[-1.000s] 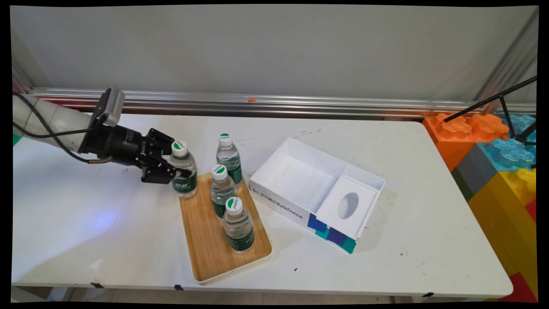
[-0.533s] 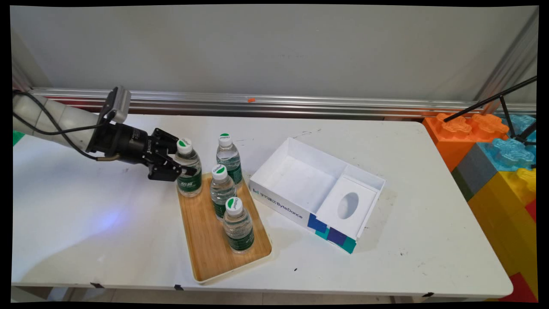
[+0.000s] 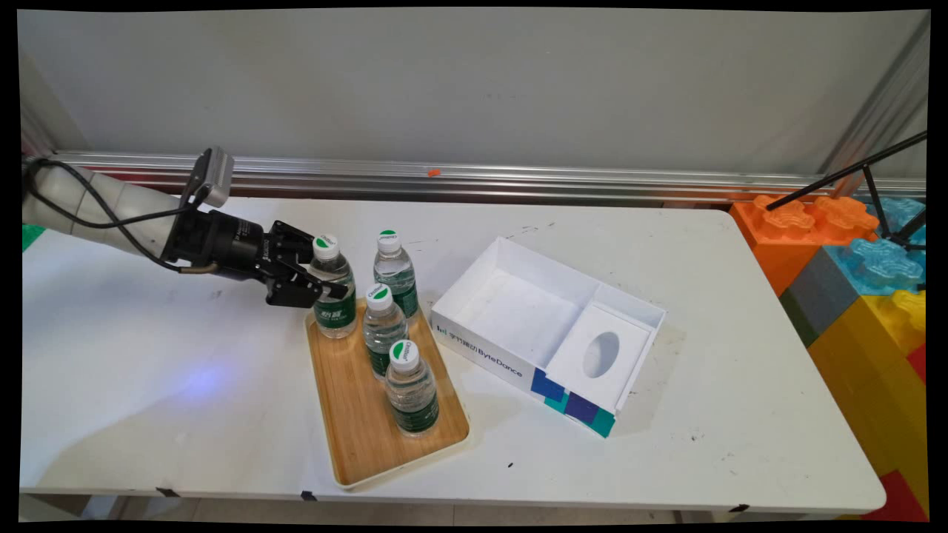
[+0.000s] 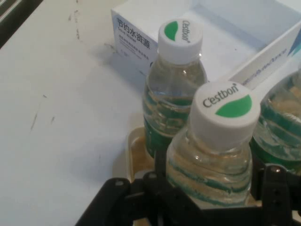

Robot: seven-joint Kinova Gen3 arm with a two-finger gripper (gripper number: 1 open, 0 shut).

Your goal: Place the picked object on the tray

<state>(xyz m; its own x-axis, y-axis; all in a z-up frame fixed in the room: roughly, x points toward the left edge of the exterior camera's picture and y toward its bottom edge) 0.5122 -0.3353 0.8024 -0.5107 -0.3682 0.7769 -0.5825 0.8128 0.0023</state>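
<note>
Low over the white table [image 3: 185, 385], clamped on a water bottle [image 3: 333, 289]: black gripper [image 3: 315, 277], reaching in from the left, fingers closed on either side of the clear body just below the white cap with its green mark. Held upright at the far left corner of a wooden tray [image 3: 355, 422]; whether resting on the tray or raised just off it, not possible to tell. Just beyond the gripper's tips, toward the wall, a second bottle [image 3: 394, 272] standing at the tray's far edge. Off the tips on the near side, two more bottles on the tray, one [image 3: 383, 329] close beside the held bottle, the other [image 3: 411, 386] further toward the table's near edge. Seen from the hand: the gripped bottle [image 4: 211, 155] filling the middle, the far bottle [image 4: 174, 89] right behind it. Further out from the fingertips, an open white box [image 3: 548, 326] with blue and teal squares on its front and an oval-holed insert at one end. Well apart, past the table's right end, stacked big toy bricks [image 3: 852, 274] in orange, blue, grey and yellow, with a black stand [image 3: 874, 185] leaning over them. Behind all, an aluminium rail [image 3: 474, 181] along a plain grey wall [image 3: 474, 81]. Scuffed with small dark marks, the tabletop.
</note>
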